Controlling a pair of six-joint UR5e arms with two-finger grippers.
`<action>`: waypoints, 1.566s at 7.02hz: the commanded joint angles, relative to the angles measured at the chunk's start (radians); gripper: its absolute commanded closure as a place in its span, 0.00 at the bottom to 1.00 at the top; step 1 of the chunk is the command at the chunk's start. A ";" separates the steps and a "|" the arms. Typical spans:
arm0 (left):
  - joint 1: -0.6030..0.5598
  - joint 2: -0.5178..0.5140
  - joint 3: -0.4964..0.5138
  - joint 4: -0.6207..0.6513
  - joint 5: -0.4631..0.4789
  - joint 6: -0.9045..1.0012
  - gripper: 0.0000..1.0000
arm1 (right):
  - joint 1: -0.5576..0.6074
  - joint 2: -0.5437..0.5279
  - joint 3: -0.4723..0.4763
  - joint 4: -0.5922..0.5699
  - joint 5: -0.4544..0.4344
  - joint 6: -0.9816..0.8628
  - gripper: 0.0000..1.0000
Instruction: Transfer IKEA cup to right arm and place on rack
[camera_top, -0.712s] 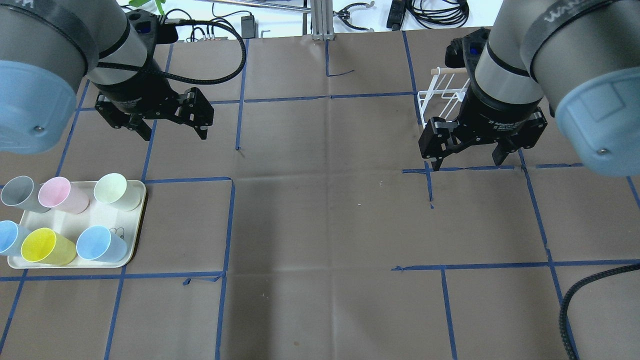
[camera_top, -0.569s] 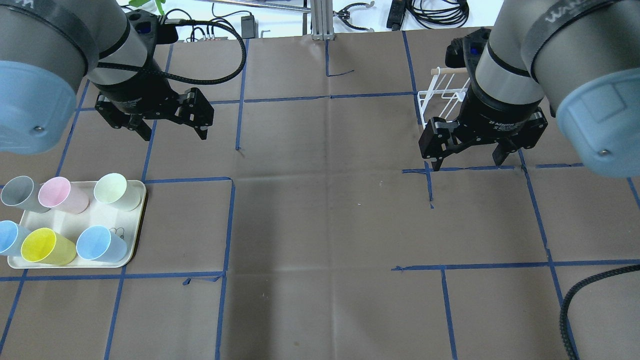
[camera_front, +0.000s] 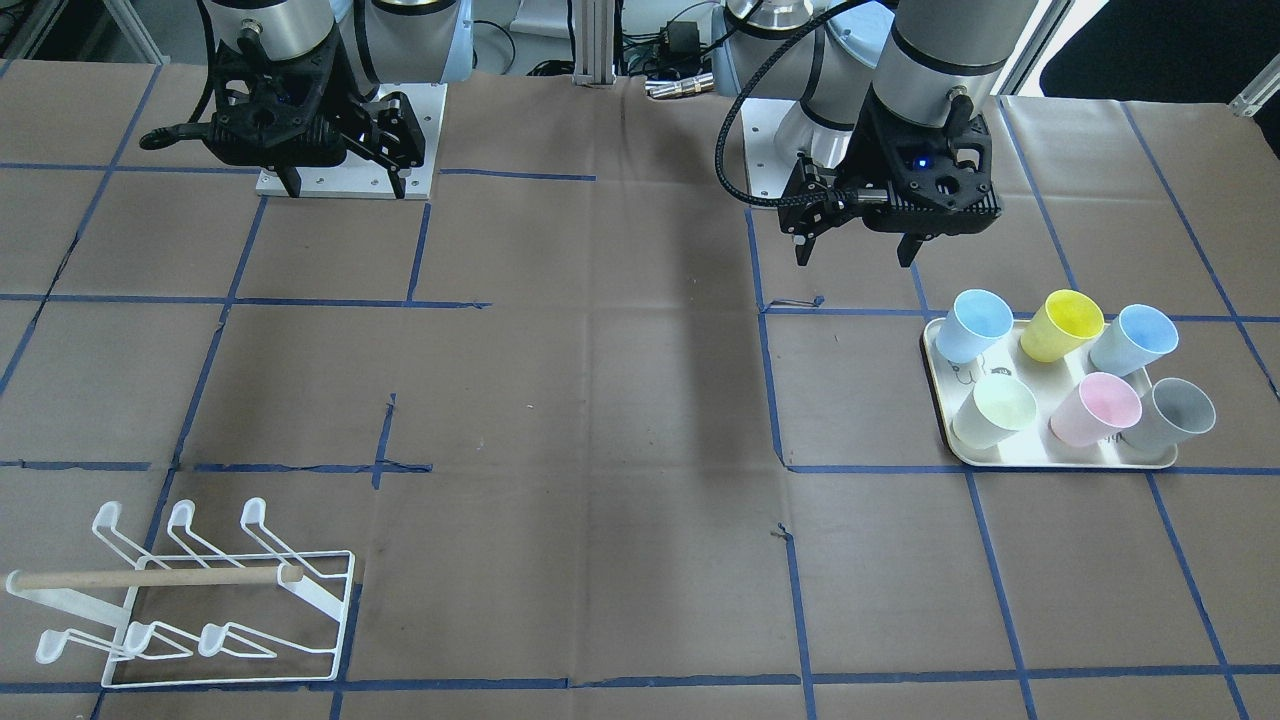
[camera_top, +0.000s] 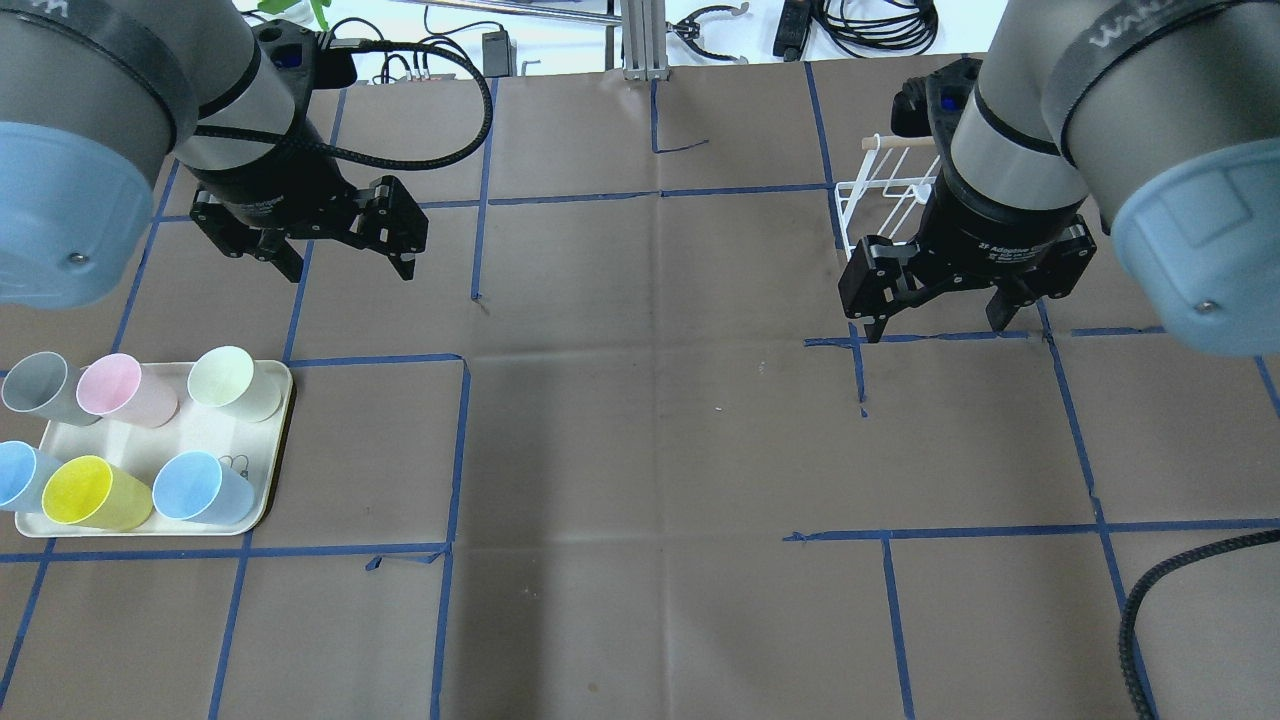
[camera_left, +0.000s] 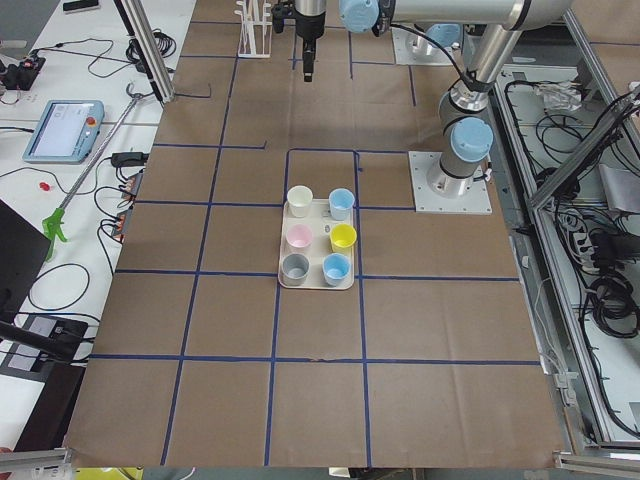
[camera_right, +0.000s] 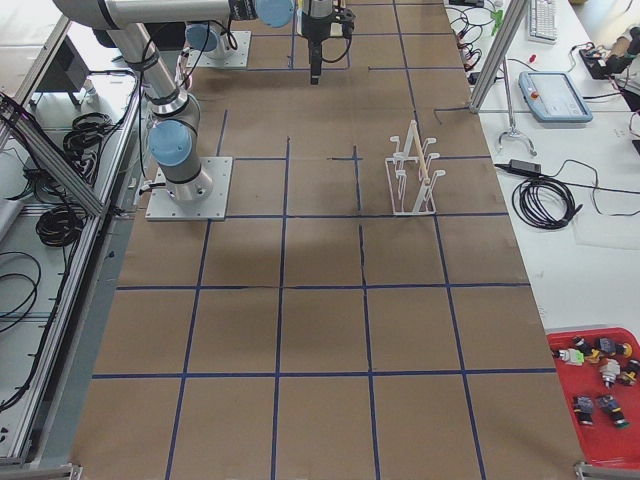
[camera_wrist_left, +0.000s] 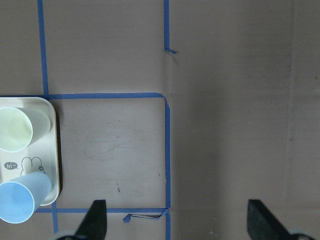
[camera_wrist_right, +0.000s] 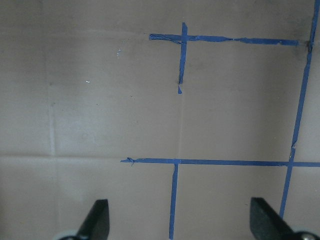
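Observation:
Several pastel cups stand upright on a cream tray (camera_top: 215, 430) at the near left: grey (camera_top: 30, 385), pink (camera_top: 110, 385), pale green (camera_top: 225, 378), yellow (camera_top: 80, 492) and two blue. My left gripper (camera_top: 350, 270) is open and empty, above the table beyond the tray; its wrist view shows the pale green cup (camera_wrist_left: 15, 129) and a blue cup (camera_wrist_left: 20, 207). My right gripper (camera_top: 935, 328) is open and empty, just in front of the white wire rack (camera_top: 880, 195), which it partly hides. The rack (camera_front: 200, 610) with its wooden dowel holds no cups.
Blue tape lines grid the brown table cover (camera_top: 650, 450). A braided black cable (camera_top: 1150, 590) loops in at the near right. Cables and tools lie beyond the table's far edge (camera_top: 870, 30).

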 joint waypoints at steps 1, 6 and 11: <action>0.000 0.005 -0.001 0.000 0.002 0.001 0.00 | 0.000 0.002 0.002 0.000 0.003 0.000 0.00; 0.203 -0.015 -0.012 0.018 0.006 0.244 0.00 | 0.000 -0.001 0.002 0.000 0.006 0.002 0.00; 0.340 -0.047 -0.226 0.306 0.009 0.375 0.01 | 0.000 -0.001 0.002 0.000 0.006 0.002 0.00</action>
